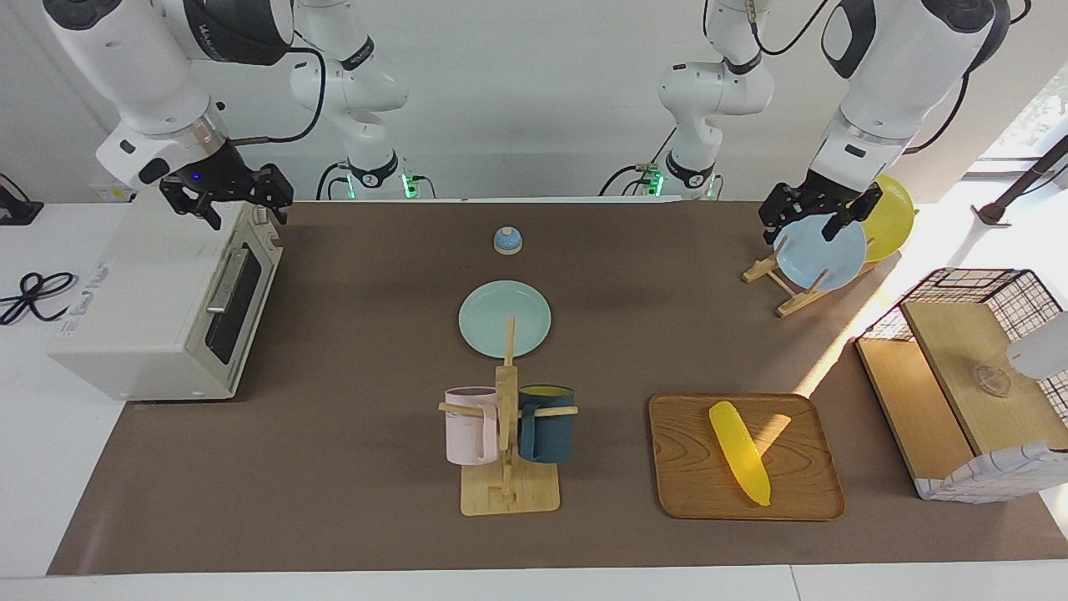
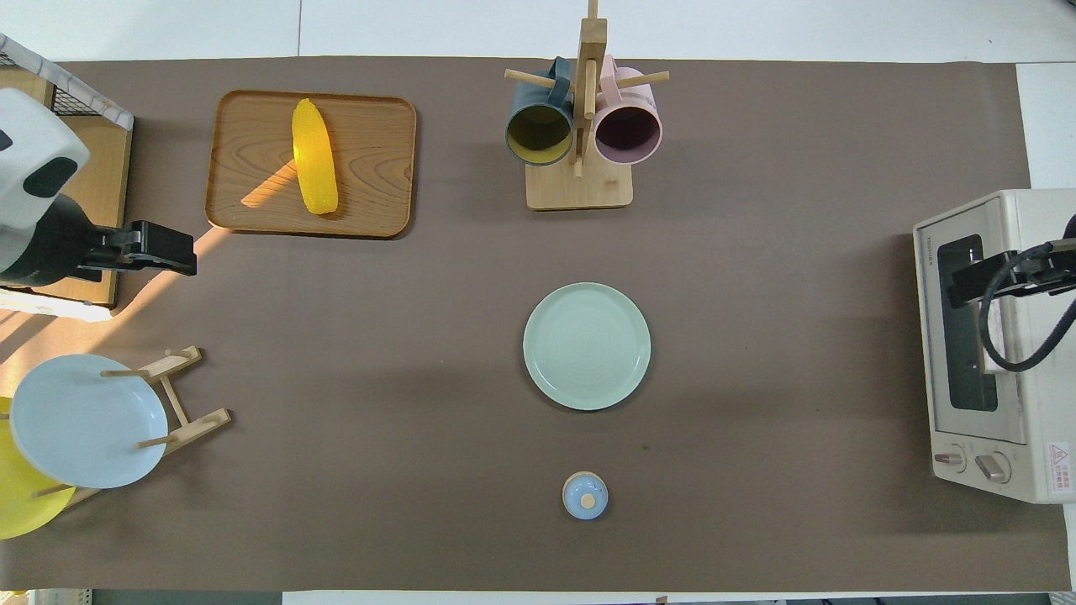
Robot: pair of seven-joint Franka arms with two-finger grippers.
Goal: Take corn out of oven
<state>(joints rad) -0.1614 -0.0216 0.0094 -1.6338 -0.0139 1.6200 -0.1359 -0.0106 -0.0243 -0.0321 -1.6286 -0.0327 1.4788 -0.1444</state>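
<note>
Boxy off-white toaster oven (image 1: pixel 163 305) with dark glass door and silver bar handle at the right arm's end of the brown-covered worktop (image 1: pixel 350 467); door closed. Right gripper (image 1: pixel 227 194) hangs over the oven's top edge, fingers parted, holding nothing.

Mid-worktop: small blue domed lid with a wooden knob (image 1: pixel 507 240) nearest the robots, then a round pale-green plate (image 1: pixel 504 317), then a wooden mug tree (image 1: pixel 507 451) carrying a pink mug (image 1: pixel 470 426) and a dark teal mug (image 1: pixel 546 424).

Smooth bright-yellow tapered corn cob (image 1: pixel 739 452) lies at a slant on a rounded wooden tray (image 1: pixel 684 467), out of the oven.

Left gripper (image 1: pixel 819 215) is up over the worktop between the tray and a wooden plate rack (image 1: pixel 788 288) holding a light-blue plate (image 1: pixel 822 255) and a yellow plate (image 1: pixel 889 219); fingers look apart and empty, though the plates crowd the view.

Wire-and-wood basket (image 1: pixel 972 384) at the left arm's end.
</note>
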